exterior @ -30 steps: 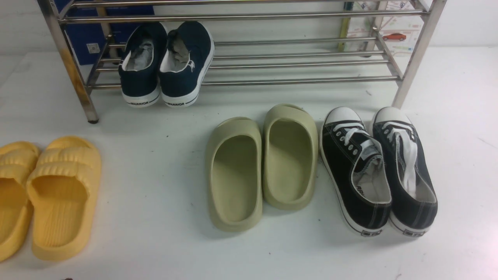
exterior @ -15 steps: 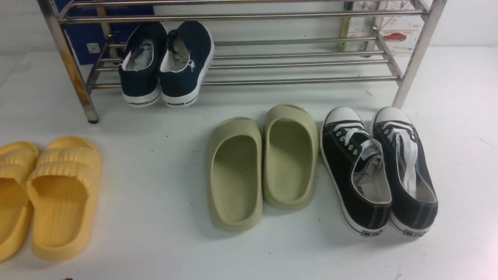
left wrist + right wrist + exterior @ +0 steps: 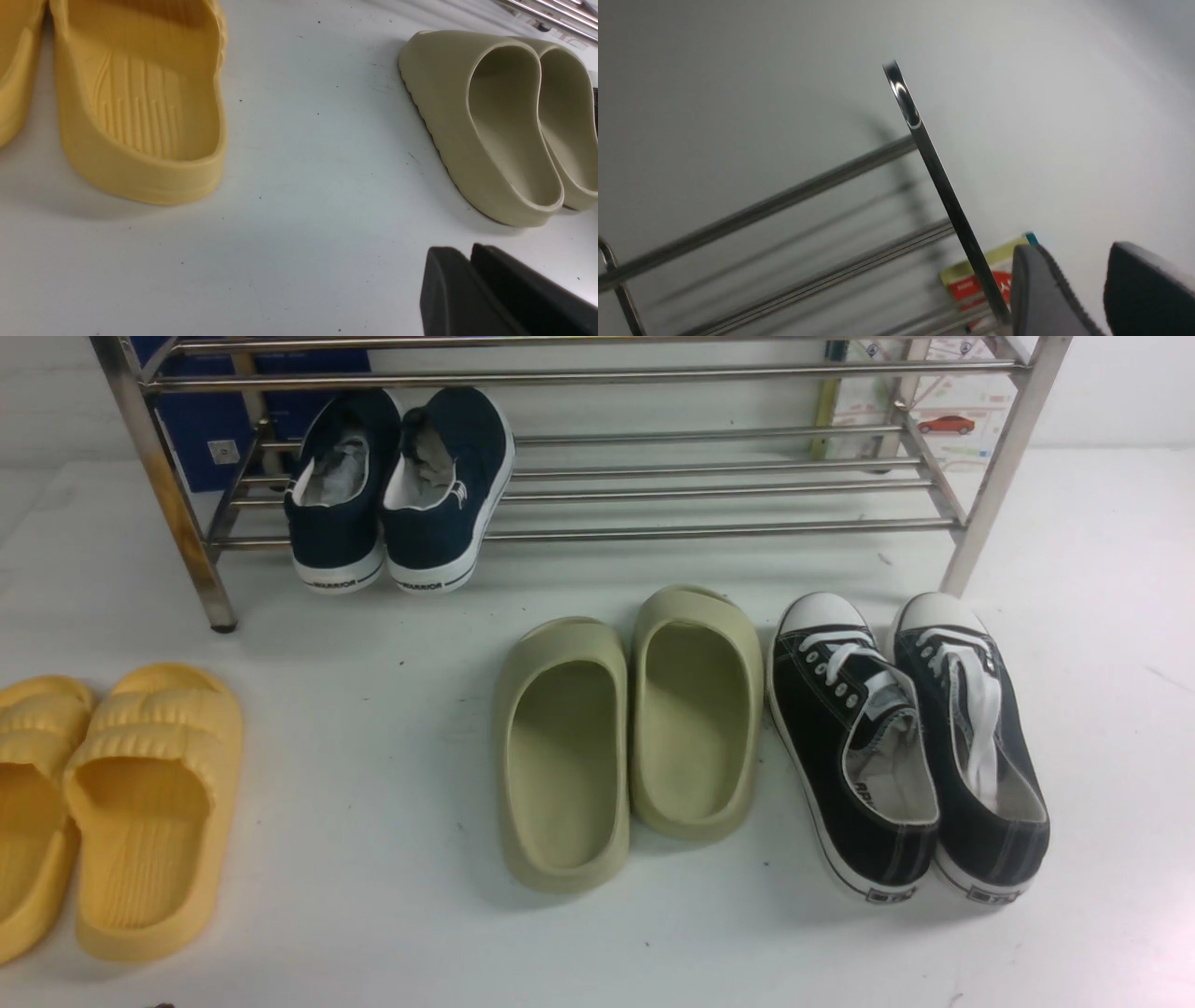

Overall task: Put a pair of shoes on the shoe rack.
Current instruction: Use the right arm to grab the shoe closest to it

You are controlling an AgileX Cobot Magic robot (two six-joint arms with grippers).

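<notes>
sneakers [image 3: 901, 756] just chilling on the table [image 3: 373, 896], in front of the rack [image 3: 719, 530] | left gripper [image 3: 467, 254] basically closed, right gripper [image 3: 1085, 261] open, nothing in it

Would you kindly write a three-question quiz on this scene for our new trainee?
1. True or false: the black sneakers stand on the shoe rack.
2. Which pair stands between the yellow slippers and the black sneakers?
A) the navy shoes
B) the olive-green slippers
3. Fill in: in the left wrist view, the left gripper is ____ (open or shut).

Key: 1 false; 2 B; 3 shut.
</notes>
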